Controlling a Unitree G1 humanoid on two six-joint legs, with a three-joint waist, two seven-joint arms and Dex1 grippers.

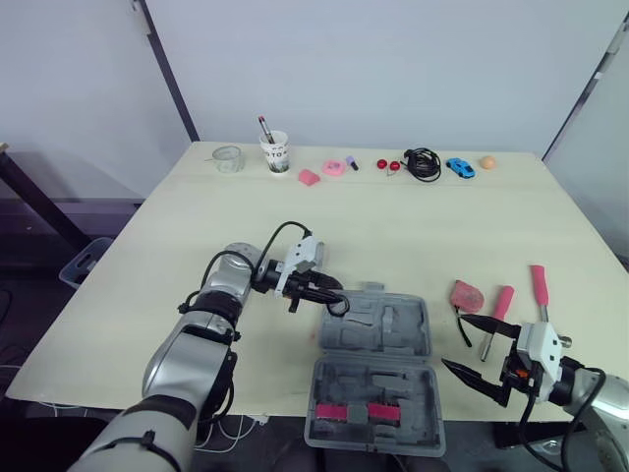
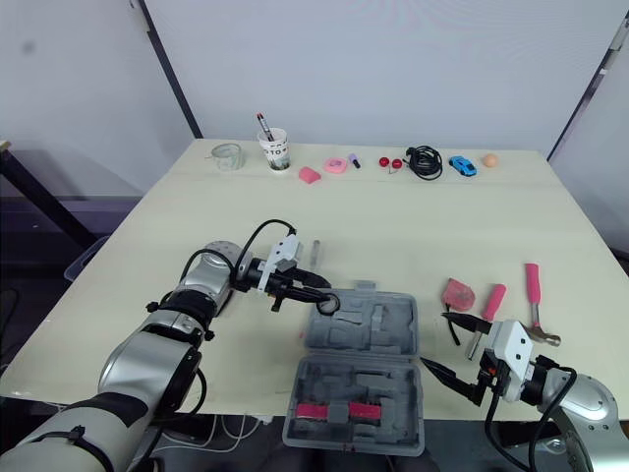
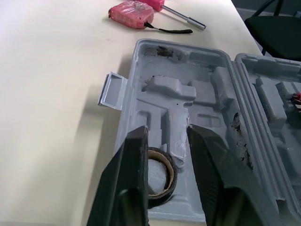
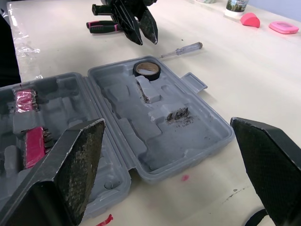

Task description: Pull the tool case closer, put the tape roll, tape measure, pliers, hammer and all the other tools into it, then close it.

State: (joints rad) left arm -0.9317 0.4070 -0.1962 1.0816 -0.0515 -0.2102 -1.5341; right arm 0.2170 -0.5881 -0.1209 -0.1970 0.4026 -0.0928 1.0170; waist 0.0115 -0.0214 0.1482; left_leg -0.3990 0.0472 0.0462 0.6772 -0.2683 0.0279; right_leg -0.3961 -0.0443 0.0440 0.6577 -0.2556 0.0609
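Left gripper (image 1: 337, 298) hovers with fingers spread, pinching nothing; the black tape roll (image 4: 147, 69), tan inside, lies flat just beneath it in the far left corner of the open grey tool case (image 1: 413, 334); right gripper (image 1: 454, 340) gapes wide and empty beside the case's right edge.

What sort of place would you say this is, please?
Probably a robot test room: a plain table against blank walls, an open tool case, and odd props (cup, toy car) lined along the far edge.

Silver arms (image 1: 183, 359), black cables (image 1: 282, 225), black gripper fingers (image 3: 134, 179).
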